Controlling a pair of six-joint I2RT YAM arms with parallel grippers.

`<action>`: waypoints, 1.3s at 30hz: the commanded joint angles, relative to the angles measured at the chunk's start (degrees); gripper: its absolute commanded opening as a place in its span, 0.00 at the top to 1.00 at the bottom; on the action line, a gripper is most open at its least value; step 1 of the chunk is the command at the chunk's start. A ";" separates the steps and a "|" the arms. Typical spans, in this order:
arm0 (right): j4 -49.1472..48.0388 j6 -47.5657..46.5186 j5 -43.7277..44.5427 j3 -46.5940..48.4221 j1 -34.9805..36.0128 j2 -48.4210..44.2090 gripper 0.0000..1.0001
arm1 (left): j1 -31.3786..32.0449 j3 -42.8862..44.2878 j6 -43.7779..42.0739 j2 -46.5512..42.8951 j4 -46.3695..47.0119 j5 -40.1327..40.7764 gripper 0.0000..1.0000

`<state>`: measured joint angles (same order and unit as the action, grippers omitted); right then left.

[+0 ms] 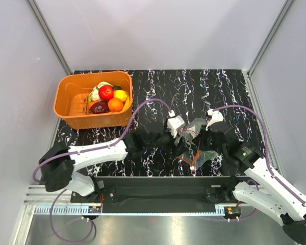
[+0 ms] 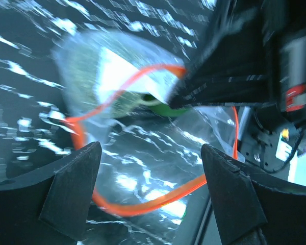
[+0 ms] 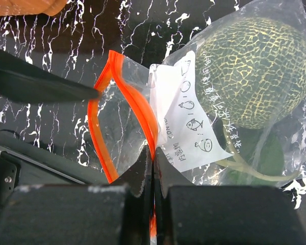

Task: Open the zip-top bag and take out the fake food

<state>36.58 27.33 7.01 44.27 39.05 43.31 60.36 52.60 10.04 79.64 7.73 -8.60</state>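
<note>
Crinkly clear plastic forms the zip-top bag (image 3: pixel 143 122), its orange-red zip strip (image 3: pixel 99 102) smooth; a matt white printed patch (image 3: pixel 186 117) lies beside a rough, netted green melon (image 3: pixel 250 71). The counter (image 1: pixel 194 87) shows glossy black marbling; the orange plastic basket (image 1: pixel 71 109) looks smooth.

open bag (image 2: pixel 143 153), L gripper (image 2: pixel 150 191) fingers apart

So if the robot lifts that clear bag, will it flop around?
Probably floppy: the zip-top bag is thin, crinkled plastic, and its orange strip bends in a loop. The round green melon inside would likely sag it down and roll about. The right pincer pinches only the rim.
</note>
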 commanded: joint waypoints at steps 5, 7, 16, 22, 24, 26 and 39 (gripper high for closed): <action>0.25 1.14 0.90 3.36 0.06 -1.47 1.00 | 2.31 1.63 3.22 10.44 12.04 -3.70 0.17; 0.42 1.41 0.99 3.54 0.06 -1.56 1.00 | 2.74 1.37 3.75 12.98 14.15 -3.79 0.17; 5.34 1.76 2.66 7.84 0.06 -1.64 0.50 | 3.10 -0.74 6.22 18.53 20.74 1.39 0.11; 9.12 2.46 10.01 9.52 0.06 -5.08 0.33 | 3.10 -2.32 7.44 18.89 25.39 1.75 0.09; 10.26 3.25 12.23 8.91 0.06 -3.33 0.33 | 3.10 -3.90 8.67 18.36 27.68 1.22 0.08; 9.66 3.60 15.05 6.98 -0.02 -1.92 0.36 | 3.10 -4.69 9.81 18.01 30.50 0.34 0.07; -0.36 5.63 18.05 -4.54 -7.67 0.99 0.48 | 3.10 -5.84 17.38 20.99 41.23 -4.76 0.05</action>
<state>41.19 31.53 24.45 40.71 32.16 44.84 63.22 46.33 25.54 99.53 41.36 -11.94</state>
